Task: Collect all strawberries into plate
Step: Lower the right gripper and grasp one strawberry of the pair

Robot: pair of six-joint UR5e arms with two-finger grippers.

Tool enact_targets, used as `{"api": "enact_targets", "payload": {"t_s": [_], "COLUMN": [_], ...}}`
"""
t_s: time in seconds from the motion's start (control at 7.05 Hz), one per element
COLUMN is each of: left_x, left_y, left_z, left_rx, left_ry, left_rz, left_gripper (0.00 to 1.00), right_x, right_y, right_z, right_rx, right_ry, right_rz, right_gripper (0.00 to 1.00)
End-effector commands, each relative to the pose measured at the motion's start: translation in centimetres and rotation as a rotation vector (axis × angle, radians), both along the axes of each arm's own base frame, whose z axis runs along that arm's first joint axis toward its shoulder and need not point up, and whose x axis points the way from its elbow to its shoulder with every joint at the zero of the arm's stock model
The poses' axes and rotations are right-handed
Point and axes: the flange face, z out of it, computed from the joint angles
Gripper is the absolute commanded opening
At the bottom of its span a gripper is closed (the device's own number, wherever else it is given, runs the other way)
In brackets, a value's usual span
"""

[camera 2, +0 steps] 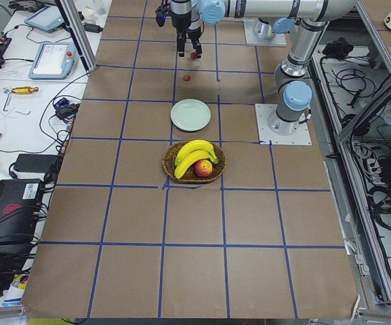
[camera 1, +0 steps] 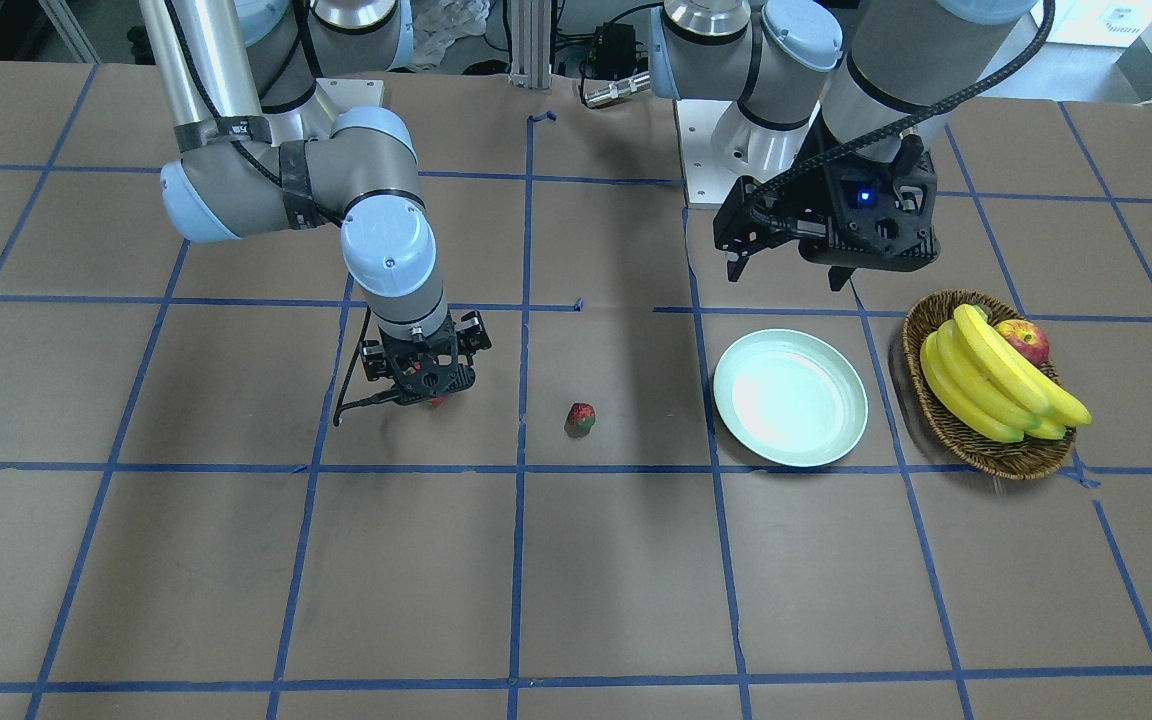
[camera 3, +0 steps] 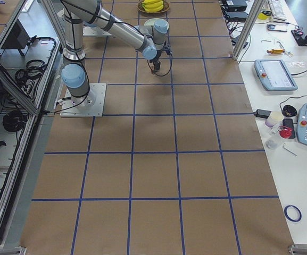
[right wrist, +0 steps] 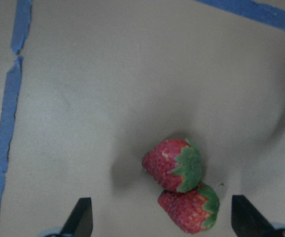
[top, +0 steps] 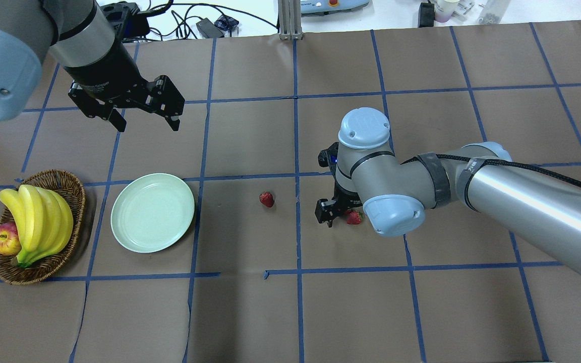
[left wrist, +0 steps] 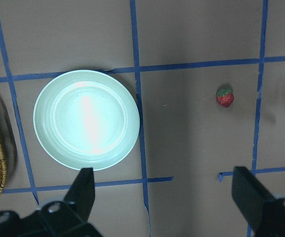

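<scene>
On the tabletop (top: 421,312), a wicker basket (top: 77,194) sits at the robot's far left, holding bananas (top: 38,217) with an apple (top: 5,238) at their left. Just right of the basket lies the plate (top: 152,212). Further right, well apart, lies a lone strawberry (top: 267,199). Right of that again, a pair of strawberries (right wrist: 174,165) lie touching (the overhead view shows only one of them), beneath the right hand (camera 1: 426,390). The left hand (top: 146,123) hangs above the tabletop, beyond the plate's far side.

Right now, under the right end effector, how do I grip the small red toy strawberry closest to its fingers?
Come straight down and pinch that strawberry end to end, tip to green cap. Those ends are free; the second red strawberry touches its long side, so closing there would likely shove both.
</scene>
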Motion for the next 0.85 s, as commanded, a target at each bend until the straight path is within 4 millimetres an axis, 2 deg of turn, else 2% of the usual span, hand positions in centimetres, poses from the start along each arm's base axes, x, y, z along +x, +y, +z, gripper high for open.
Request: {"api": "enact_targets", "payload": {"t_s": [0.0, 0.14, 0.43, 0.71], "left_x": [-0.02, -0.02, 0.0, 0.0], "left_y": [-0.05, -0.05, 0.0, 0.0], "left_z": [-0.08, -0.08, 0.0, 0.0], "left_rx": [0.0, 0.0, -0.001, -0.001], "left_ry": [0.002, 0.002, 0.0, 0.0], "left_rz": [0.0, 0.0, 0.0, 0.0], "left_gripper": [1.0, 1.0, 1.0, 1.0], "right_x": [-0.14, -0.09, -0.2, -0.27], "right_y": [0.59, 0.13, 0.39, 0.68], "right_z": [-0.78, -0.38, -0.71, -0.99], "right_rx": [-0.043, -0.059, -0.053, -0.046], "right_ry": [-0.008, -0.014, -0.008, -0.006], "right_rz": [0.005, 0.004, 0.006, 0.006], "right_gripper": [0.96, 0.89, 0.64, 0.55]}}
